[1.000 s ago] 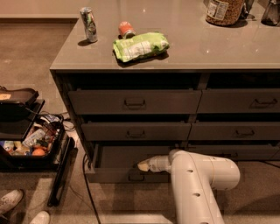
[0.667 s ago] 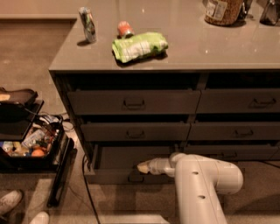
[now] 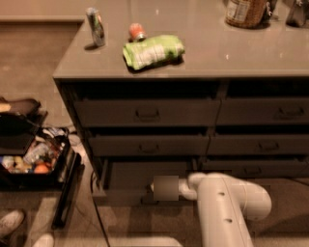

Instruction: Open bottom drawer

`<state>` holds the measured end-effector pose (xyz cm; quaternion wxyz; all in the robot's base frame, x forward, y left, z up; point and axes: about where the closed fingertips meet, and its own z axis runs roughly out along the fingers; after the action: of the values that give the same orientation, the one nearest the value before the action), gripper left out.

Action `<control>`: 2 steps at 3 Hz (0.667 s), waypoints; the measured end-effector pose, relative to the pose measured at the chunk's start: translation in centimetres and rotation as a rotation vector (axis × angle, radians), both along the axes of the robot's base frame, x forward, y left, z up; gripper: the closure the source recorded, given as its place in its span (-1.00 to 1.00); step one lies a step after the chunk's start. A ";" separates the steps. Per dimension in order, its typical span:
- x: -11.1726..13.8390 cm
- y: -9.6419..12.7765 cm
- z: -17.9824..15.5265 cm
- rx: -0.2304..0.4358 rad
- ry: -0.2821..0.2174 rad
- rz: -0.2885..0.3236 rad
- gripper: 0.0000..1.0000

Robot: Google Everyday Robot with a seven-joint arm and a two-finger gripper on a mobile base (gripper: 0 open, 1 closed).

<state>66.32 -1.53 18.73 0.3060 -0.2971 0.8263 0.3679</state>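
1. The robot's gripper [image 3: 165, 188] sits low at the front of the grey cabinet [image 3: 67, 101], against the bottom drawer [image 3: 126, 179] of the left stack, about where the middle of the drawer's front lies.
2. Whether the gripper is spread, pressed together or pinching the handle cannot be told from this view.
3. The bottom drawer stands partly out of the cabinet, its front forward of the two drawers above it, which sit flush with their dark handles showing.
4. The white arm [image 3: 227, 207] reaches in from the lower right and crosses in front of the right stack's lowest drawer [image 3: 251, 166].
5. On the cabinet top [image 3: 217, 53] a green bag [image 3: 153, 50] lies near the front edge, with a small red-topped object [image 3: 137, 32] just behind it and a slim can [image 3: 95, 26] upright toward the left corner.
6. A brown container [image 3: 246, 10] stands at the back right of the top.
7. On the floor to the left of the cabinet, a dark bin [image 3: 34, 166] holds assorted small items, and a light shoe [image 3: 9, 223] shows at the lower left corner.
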 end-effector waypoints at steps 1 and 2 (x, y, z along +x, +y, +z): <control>0.1 0.0 0.3 0.000 0.000 0.000 1.00; -1.8 0.7 -0.6 0.051 -0.021 0.002 1.00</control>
<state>64.51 -0.87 18.13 0.3217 -0.2937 0.8132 0.3858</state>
